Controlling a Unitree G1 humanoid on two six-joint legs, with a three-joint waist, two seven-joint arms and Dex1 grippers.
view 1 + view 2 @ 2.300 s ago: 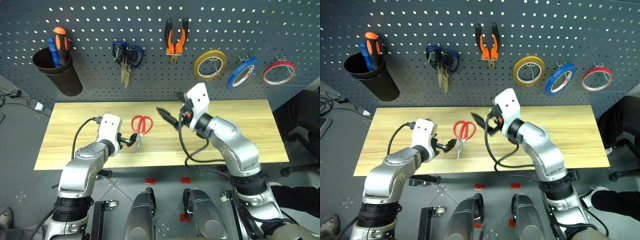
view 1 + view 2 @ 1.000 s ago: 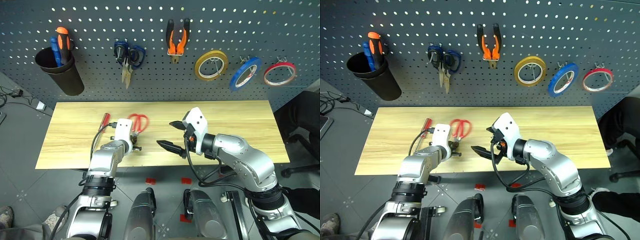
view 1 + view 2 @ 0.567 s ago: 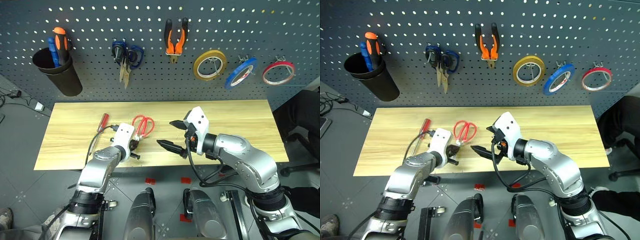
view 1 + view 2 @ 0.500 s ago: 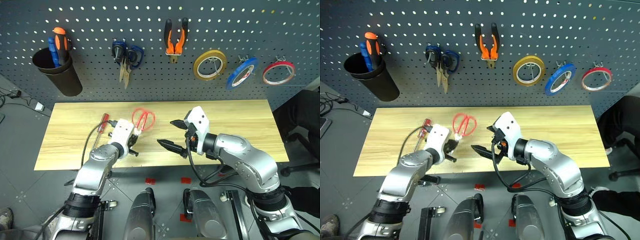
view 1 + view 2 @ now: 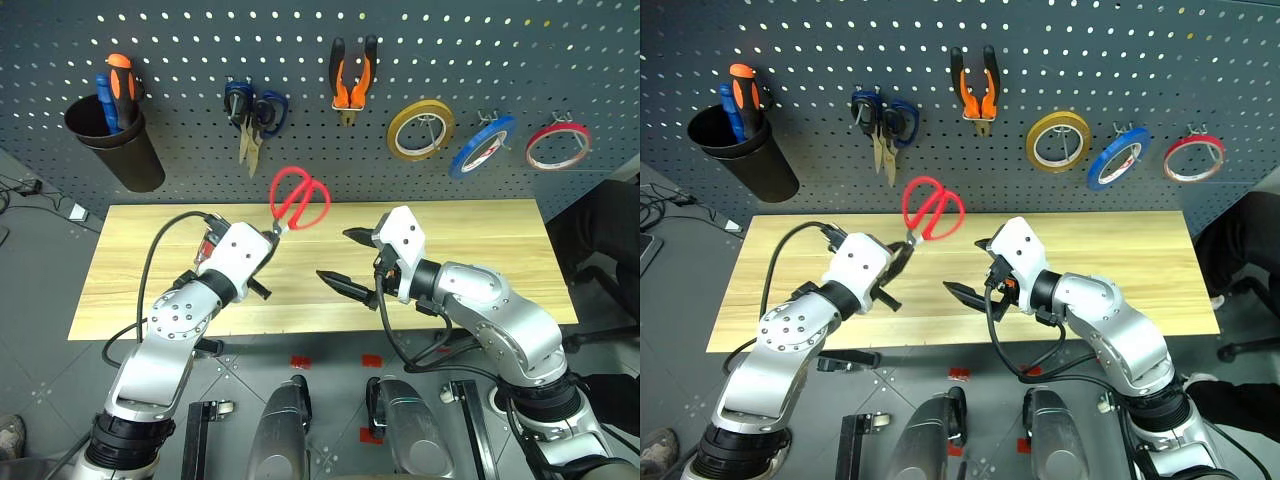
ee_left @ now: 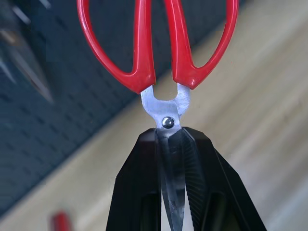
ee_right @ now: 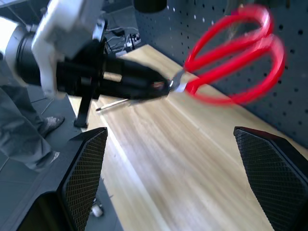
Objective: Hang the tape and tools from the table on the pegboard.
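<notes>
Scissors with red plastic loop handles and steel blades (image 5: 298,200) are off the long light wooden table (image 5: 480,250) now, and I can see my left gripper (image 5: 268,238) clamped tight on the blades just below the pivot screw, handles pointing up toward the dark grey-blue perforated pegboard (image 5: 300,120). From the left wrist camera the two black fingers (image 6: 139,187) sit pressed flat against either side of the blade, with the red loops above them.

My right gripper (image 5: 350,262) hangs over the middle of the table with its two black fingers spread wide and nothing between them; it sits near the scissors but apart from them.

On the table, a slim red-handled screwdriver (image 5: 209,246) lies just behind my left forearm, mostly hidden by it.

On the pegboard I see orange-and-black-handled pliers (image 5: 352,82) hanging on a hook near the centre, and a thin blue tape ring (image 5: 483,146) hanging tilted between a yellow tape ring (image 5: 421,129) and a red tape ring (image 5: 557,146). Blue-handled scissors (image 5: 254,112) hang left of the pliers, directly above the red scissors. A black cup (image 5: 118,143) at the far left holds an orange-handled screwdriver (image 5: 122,82) and a blue-handled one (image 5: 106,100).
</notes>
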